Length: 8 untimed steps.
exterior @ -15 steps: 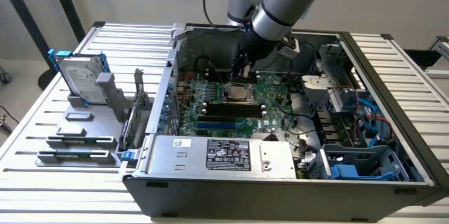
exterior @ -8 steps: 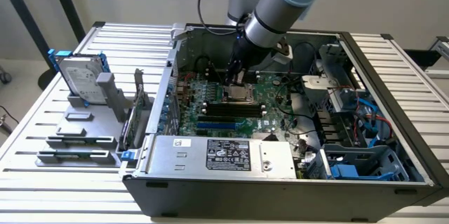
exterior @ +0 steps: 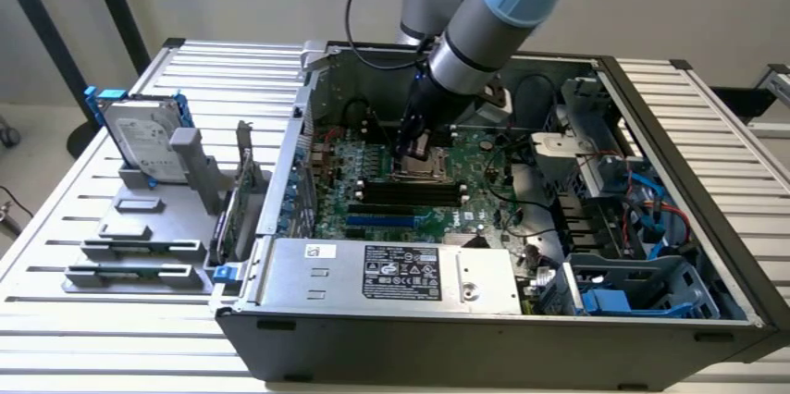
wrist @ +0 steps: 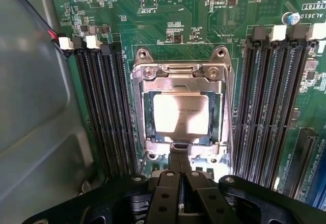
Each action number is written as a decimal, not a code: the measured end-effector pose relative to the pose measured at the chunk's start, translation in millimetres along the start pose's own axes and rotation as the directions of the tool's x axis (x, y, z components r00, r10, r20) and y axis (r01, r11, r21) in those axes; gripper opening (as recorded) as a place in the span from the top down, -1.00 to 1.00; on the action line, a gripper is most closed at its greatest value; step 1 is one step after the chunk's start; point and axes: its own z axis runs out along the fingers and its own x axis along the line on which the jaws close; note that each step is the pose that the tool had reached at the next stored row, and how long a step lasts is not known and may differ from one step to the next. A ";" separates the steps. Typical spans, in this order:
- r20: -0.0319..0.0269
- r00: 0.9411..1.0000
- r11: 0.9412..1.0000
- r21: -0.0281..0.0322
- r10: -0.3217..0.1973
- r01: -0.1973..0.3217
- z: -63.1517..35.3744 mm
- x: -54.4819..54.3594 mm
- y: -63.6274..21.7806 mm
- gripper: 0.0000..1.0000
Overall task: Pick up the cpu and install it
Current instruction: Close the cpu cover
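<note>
Claw (wrist: 179, 154), pressed together, hangs at the edge of the cpu (wrist: 182, 113) lying in the motherboard socket (wrist: 178, 72).

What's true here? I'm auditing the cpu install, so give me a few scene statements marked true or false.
The cpu lies in the socket. True.
The gripper is wide open. False: it is shut, its tip at the cpu's edge.
The hard drive stands outside the case. True.
The arm reaches toward the hard drive. False: it reaches into the case, over the socket.
</note>
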 end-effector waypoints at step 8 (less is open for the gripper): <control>0.001 1.000 1.000 0.000 0.000 0.000 7.3 -1.5 2.2 0.79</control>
